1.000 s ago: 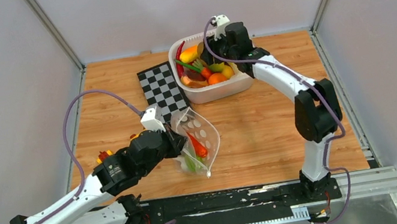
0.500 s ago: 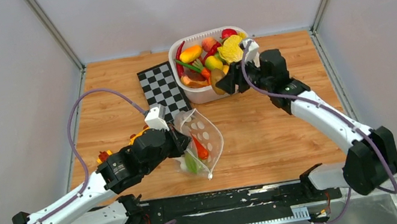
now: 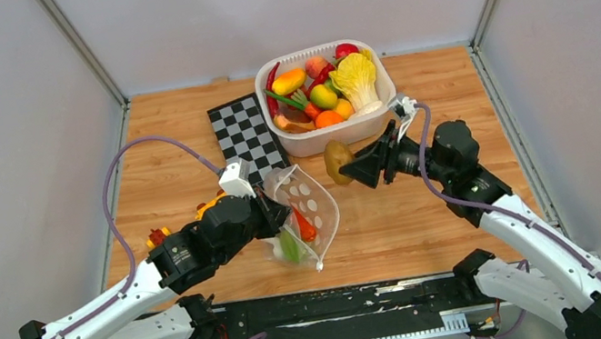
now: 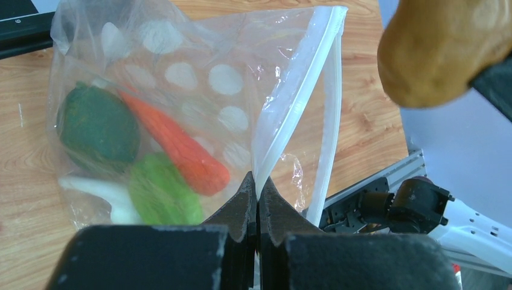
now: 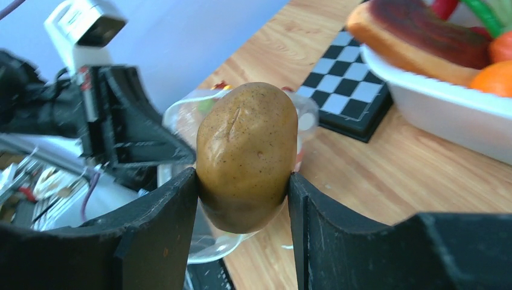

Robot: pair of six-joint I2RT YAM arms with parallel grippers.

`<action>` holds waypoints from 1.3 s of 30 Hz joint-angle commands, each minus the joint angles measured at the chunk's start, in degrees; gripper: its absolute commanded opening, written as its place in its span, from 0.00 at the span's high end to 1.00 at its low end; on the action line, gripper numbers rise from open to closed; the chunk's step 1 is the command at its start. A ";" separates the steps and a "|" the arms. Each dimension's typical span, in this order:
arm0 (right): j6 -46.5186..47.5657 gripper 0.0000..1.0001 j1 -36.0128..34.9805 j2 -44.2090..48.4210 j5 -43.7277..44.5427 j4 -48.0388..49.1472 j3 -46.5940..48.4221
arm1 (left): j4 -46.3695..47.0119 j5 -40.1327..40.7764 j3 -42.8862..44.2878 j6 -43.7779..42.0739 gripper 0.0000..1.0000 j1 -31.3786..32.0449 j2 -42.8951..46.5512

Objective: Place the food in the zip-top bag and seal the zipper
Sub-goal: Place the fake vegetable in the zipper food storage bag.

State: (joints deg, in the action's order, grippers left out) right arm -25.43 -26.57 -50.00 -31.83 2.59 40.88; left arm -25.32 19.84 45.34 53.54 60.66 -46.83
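- Your right gripper (image 5: 241,181) has its jaws about half apart, clamped on both sides of a brown speckled potato (image 5: 246,151) and holding it in the air.
- The potato hangs just beyond the zip-top bag (image 4: 181,90), on the bag's right, clear of the plastic and over the bare wooden table (image 3: 434,221).
- Your left gripper (image 4: 258,187) is closed tight, pinching one lip of the bag at the zipper (image 4: 331,109). The mouth gapes towards the potato.
- The zipper's free lip bows outward and is the part of the bag nearest the potato.
- Already in the bag are a dark green piece (image 4: 99,130), an orange-red carrot-like piece (image 4: 181,148), a light green piece (image 4: 163,196) and a white piece (image 4: 102,193).
- A checkerboard (image 3: 245,133) lies just behind the bag's far corner.
- A white tub (image 3: 337,134) stands behind the bag, beyond the potato, heaped with more toy food.
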 commanded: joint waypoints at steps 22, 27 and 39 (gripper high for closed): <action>9.98 0.64 -27.67 -4.50 24.89 -9.26 1.85 | 2.70 1.19 0.10 -0.18 1.00 -0.05 -0.01; 11.48 0.61 -30.37 -7.38 30.96 -8.64 3.49 | 2.45 1.40 0.16 -0.58 1.00 -0.11 0.11; 13.07 0.52 -32.86 -14.07 36.23 -5.28 7.12 | 2.51 1.57 0.27 -0.62 1.00 -0.04 -0.01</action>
State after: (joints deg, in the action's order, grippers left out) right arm -13.54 -58.50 -62.50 2.28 -6.17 44.27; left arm -24.60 20.08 45.34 53.47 60.66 -46.96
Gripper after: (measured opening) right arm 0.537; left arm 0.008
